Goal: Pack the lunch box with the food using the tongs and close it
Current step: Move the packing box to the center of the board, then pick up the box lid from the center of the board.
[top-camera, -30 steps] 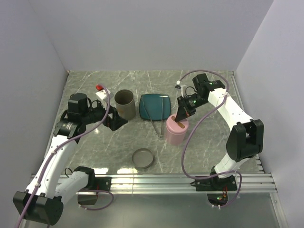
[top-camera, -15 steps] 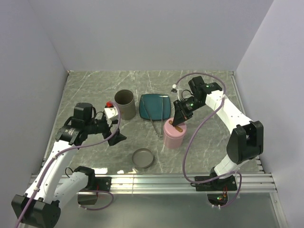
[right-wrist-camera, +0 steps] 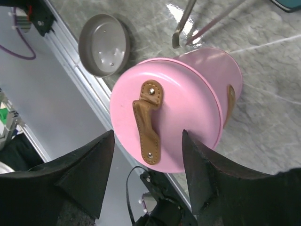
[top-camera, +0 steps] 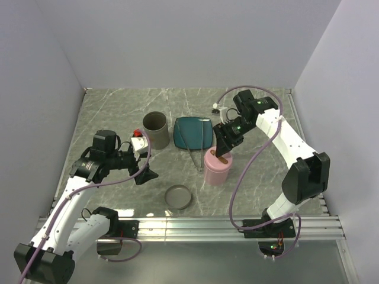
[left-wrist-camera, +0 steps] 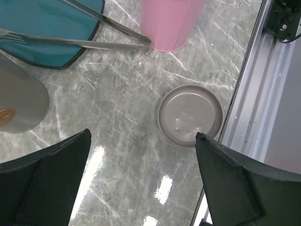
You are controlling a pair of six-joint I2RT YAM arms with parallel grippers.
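A pink cylindrical plastic lunch box (top-camera: 217,165) stands upright near the middle of the grey marbled table (top-camera: 118,112), its lid on and a brown leather strap across the top. The right gripper (top-camera: 224,148) hangs directly over that lid; the right wrist view shows its black fingers (right-wrist-camera: 89,174) parted to either side of the strap, apart from it and holding nothing. Slim silver metal tongs (top-camera: 189,149) lie across the square teal plate (top-camera: 190,127) behind the box, their two arms spread over the plate and their joined end off its near edge, just beside the foot of the pink box. A grey cylindrical container (top-camera: 156,130) stands open-topped just left of the plate. Its shallow grey round lid (top-camera: 178,197) lies by itself, hollow side up, near the front rail. The left gripper (top-camera: 145,171) hovers over bare table between the grey container and that lid, jaws spread wide and empty.
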